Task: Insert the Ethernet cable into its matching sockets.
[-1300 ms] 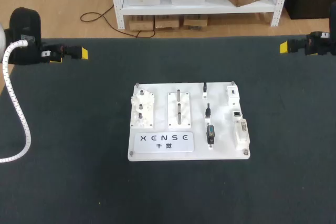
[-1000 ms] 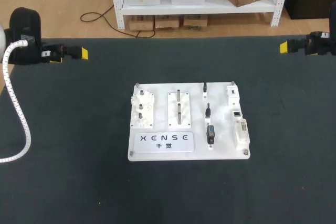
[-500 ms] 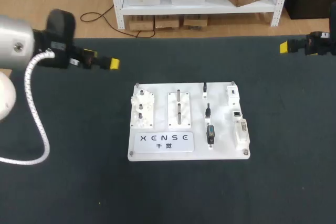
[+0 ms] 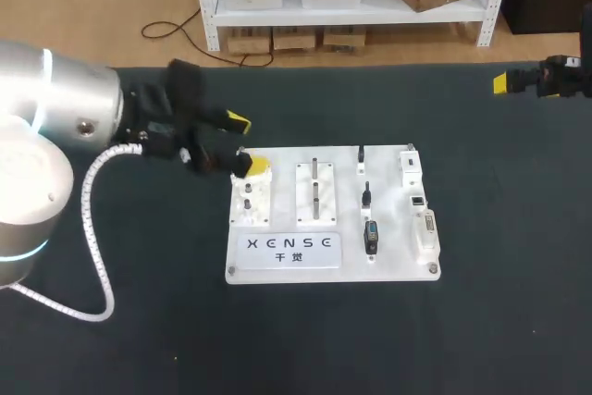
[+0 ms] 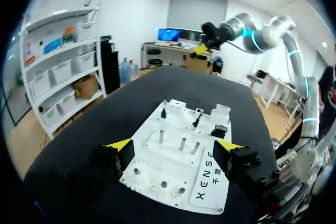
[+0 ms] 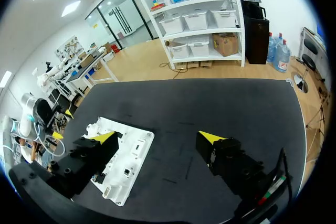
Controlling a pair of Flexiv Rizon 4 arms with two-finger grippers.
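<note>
Both our yellow-tipped grippers wide open, empty: left gripper [image 4: 246,143] over flat white plastic board [image 4: 388,261] corner, right gripper [image 6: 157,137] far off.

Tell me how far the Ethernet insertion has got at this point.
Done: nothing visible, and neither gripper holds anything. In hand: the left gripper hangs open over the far left corner of the board, well away from the black plugs on its right half. The right gripper sits open off to the right, away from the board. Left: the grasp and every insertion.
</note>
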